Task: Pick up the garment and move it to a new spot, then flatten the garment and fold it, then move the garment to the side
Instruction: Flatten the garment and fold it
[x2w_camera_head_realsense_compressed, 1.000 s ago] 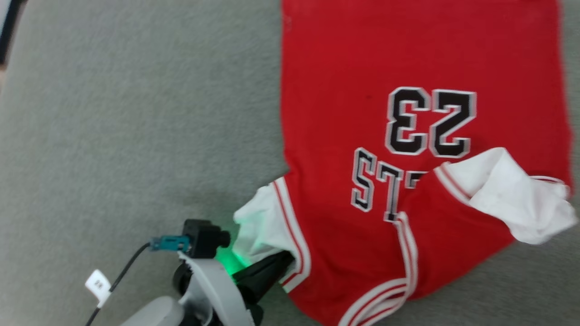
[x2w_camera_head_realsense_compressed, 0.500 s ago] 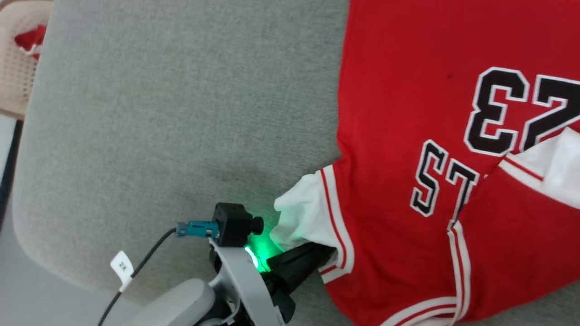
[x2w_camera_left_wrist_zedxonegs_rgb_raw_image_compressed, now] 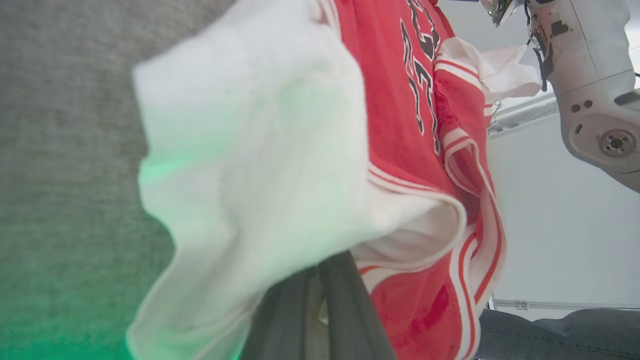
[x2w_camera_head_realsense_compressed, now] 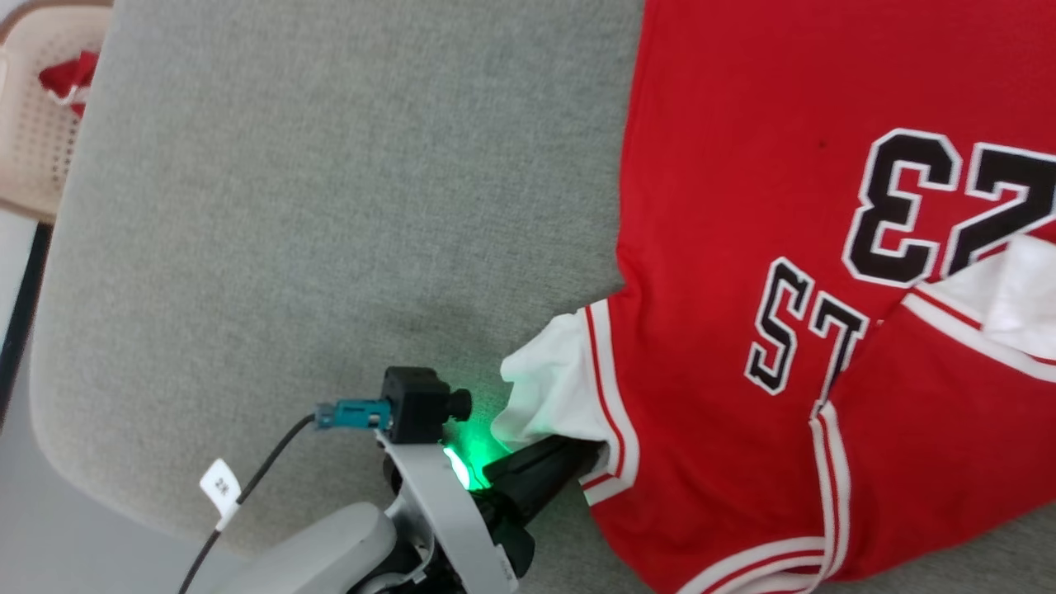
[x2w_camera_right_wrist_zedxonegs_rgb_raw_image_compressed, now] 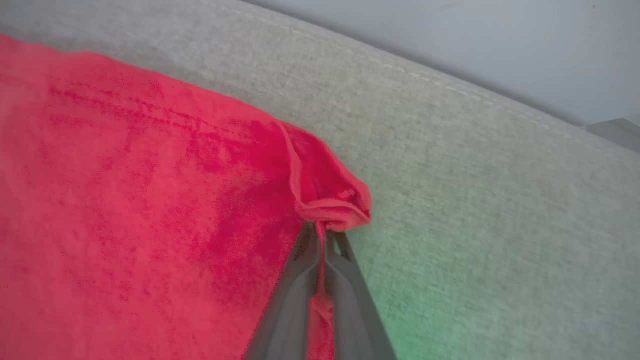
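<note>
The garment (x2w_camera_head_realsense_compressed: 742, 206), a red jersey with a black "23", white sleeves and striped trim, lies spread on the grey cushion (x2w_camera_head_realsense_compressed: 330, 206), its right shoulder folded over the chest. My left gripper (x2w_camera_head_realsense_compressed: 577, 462) is shut on the garment's white left sleeve (x2w_camera_head_realsense_compressed: 553, 388) at its striped cuff; the left wrist view has that sleeve (x2w_camera_left_wrist_zedxonegs_rgb_raw_image_compressed: 260, 165) bunched over the dark fingers (x2w_camera_left_wrist_zedxonegs_rgb_raw_image_compressed: 345, 310). In the right wrist view my right gripper (x2w_camera_right_wrist_zedxonegs_rgb_raw_image_compressed: 322, 232) is shut on a puckered red corner of the garment (x2w_camera_right_wrist_zedxonegs_rgb_raw_image_compressed: 150, 225), with cloth pinched between the fingers (x2w_camera_right_wrist_zedxonegs_rgb_raw_image_compressed: 290, 300).
The grey cushion's rounded edge (x2w_camera_head_realsense_compressed: 49, 330) runs down the left, with floor beyond. A beige perforated basket (x2w_camera_head_realsense_compressed: 33, 148) holding something red stands at the upper left. The right arm's pale casing (x2w_camera_left_wrist_zedxonegs_rgb_raw_image_compressed: 590, 90) rises at the right of the left wrist view.
The head camera has swung left, shifting the whole picture right. The left gripper keeps its hold on the sleeve.
</note>
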Available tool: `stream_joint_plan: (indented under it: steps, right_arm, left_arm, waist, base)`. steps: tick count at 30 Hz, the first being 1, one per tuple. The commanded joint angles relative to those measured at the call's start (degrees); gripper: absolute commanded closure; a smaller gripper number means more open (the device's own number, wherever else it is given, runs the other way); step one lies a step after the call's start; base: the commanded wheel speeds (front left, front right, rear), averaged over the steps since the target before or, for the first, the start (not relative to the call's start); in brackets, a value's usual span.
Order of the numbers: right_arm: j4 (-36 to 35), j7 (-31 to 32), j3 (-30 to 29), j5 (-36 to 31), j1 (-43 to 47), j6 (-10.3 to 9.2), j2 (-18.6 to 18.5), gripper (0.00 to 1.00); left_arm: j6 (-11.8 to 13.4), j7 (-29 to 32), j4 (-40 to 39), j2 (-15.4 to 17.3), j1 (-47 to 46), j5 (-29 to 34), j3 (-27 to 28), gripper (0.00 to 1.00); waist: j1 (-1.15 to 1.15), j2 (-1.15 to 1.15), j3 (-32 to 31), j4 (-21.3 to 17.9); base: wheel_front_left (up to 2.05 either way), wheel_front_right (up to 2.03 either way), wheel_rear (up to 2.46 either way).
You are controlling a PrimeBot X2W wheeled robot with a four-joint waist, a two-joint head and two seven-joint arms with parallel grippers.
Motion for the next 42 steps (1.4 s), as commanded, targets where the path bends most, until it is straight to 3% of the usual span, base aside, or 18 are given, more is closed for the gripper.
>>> stream_joint_plan:
  steps: [1,10,20,25,30,38,39,40,41,42]
  right_arm:
    - [-0.4,-0.5,1.5,1.8,3.4,0.04,-0.8,1.00]
    - [-13.9,-5.2,5.0,15.0,21.7,0.03,-8.5,1.00]
    - [-32.2,-7.3,-1.2,22.9,50.2,0.02,-14.8,1.00]
    - [-39.8,-6.9,-6.0,22.3,65.7,0.02,-12.8,1.00]
    - [-46.3,-5.9,-7.8,19.2,79.0,0.02,-7.6,1.00]
    - [-49.6,-6.5,-4.5,15.6,85.0,0.02,-0.1,1.00]
    - [-49.5,-7.2,-4.7,15.1,84.7,0.02,0.5,0.80]
    - [-49.6,-8.0,-5.2,14.7,84.5,0.02,0.8,0.55]
    - [-49.8,-8.7,-5.9,14.0,84.2,0.02,0.9,0.00]
    - [-49.8,-9.1,-6.9,13.8,84.2,0.02,1.1,0.00]
  left_arm:
    - [2.1,-0.5,6.8,2.1,1.2,-1.1,0.0,1.00]
    - [1.6,-5.3,6.8,5.5,5.2,-3.3,1.1,1.00]
    - [3.5,-7.0,5.2,8.5,8.7,-4.5,2.9,1.00]
    - [4.7,-7.5,4.3,9.7,9.2,-4.4,3.8,1.00]
    - [5.1,-7.7,4.3,9.8,8.2,-4.4,4.8,1.00]
    - [4.7,-7.2,5.2,10.1,7.5,-4.2,4.9,1.00]
    - [4.8,-7.2,5.3,10.2,7.4,-4.1,4.9,1.00]
    - [4.8,-7.2,5.4,10.2,7.5,-4.1,4.8,1.00]
    - [4.8,-7.2,5.4,10.3,7.6,-4.1,4.9,1.00]
    - [4.7,-7.2,5.4,10.4,7.8,-4.1,4.9,1.00]
  waist:
    - [0.00,0.00,-3.8,-2.3]
    - [0.00,0.00,-14.4,-8.7]
    - [0.00,0.00,-21.4,-16.1]
    - [0.00,0.00,-22.2,-18.7]
    - [0.00,0.00,-22.2,-20.4]
    - [0.00,0.00,-22.3,-22.0]
    - [0.00,0.00,-22.4,-22.2]
    - [0.00,0.00,-22.4,-22.3]
    - [0.00,0.00,-22.4,-22.5]
    - [0.00,0.00,-22.5,-22.6]
  base:
    - [0.00,0.00,0.00]
    - [0.00,0.00,0.00]
    - [0.00,0.00,0.00]
    - [0.00,0.00,0.00]
    - [0.00,0.00,0.00]
    - [0.00,0.00,0.00]
    - [0.00,0.00,0.00]
    - [0.00,0.00,0.00]
    - [0.00,0.00,0.00]
    - [0.00,0.00,0.00]
